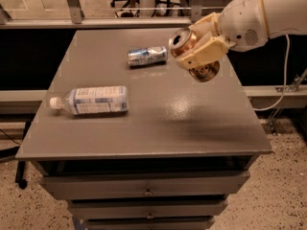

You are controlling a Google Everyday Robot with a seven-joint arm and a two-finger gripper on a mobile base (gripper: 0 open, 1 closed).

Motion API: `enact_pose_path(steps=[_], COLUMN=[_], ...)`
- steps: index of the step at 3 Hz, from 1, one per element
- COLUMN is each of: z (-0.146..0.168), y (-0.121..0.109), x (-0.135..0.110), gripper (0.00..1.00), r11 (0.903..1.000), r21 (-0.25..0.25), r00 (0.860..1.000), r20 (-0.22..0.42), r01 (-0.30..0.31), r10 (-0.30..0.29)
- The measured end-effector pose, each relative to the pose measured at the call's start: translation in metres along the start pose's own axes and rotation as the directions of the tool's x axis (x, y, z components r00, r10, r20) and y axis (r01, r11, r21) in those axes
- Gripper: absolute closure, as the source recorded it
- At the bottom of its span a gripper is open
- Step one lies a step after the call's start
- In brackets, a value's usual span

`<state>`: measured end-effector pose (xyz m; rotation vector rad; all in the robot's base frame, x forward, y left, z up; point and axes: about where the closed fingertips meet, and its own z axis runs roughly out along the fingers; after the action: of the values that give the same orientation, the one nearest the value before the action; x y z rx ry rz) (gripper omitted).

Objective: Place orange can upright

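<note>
Aloft near the back right corner of the counter [168,123], the gripper [199,51] clamps the one orange can [182,40], tilted, clear of the surface. One silver-blue can [147,56] lies near the back edge; one plastic bottle [93,100] lies toward the left edge.

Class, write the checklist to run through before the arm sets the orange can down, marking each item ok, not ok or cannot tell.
1. The claw is shut on the orange can, above the right rear of the table: ok.
2. Can upright: not ok, tilted with its top facing left.
3. Can resting on table: not ok, in the air.
4. Spot under claw apart from silver-blue can and bottle: ok.
</note>
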<state>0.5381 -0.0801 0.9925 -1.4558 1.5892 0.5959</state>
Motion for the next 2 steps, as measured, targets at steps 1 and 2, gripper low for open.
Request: enact_pose_path(steps=[1, 2], z=[-0.0028, -0.0089], y=[-0.0016, -0.0029], x=[0.009, 0.0139], gripper=[1.0, 1.0], r11=[0.9982, 0.9954], r21=[0.016, 0.011], r00=[0.983, 0.941], r20=[0.174, 0.327], r01=[-0.057, -0.095], r10=[0.053, 0.086])
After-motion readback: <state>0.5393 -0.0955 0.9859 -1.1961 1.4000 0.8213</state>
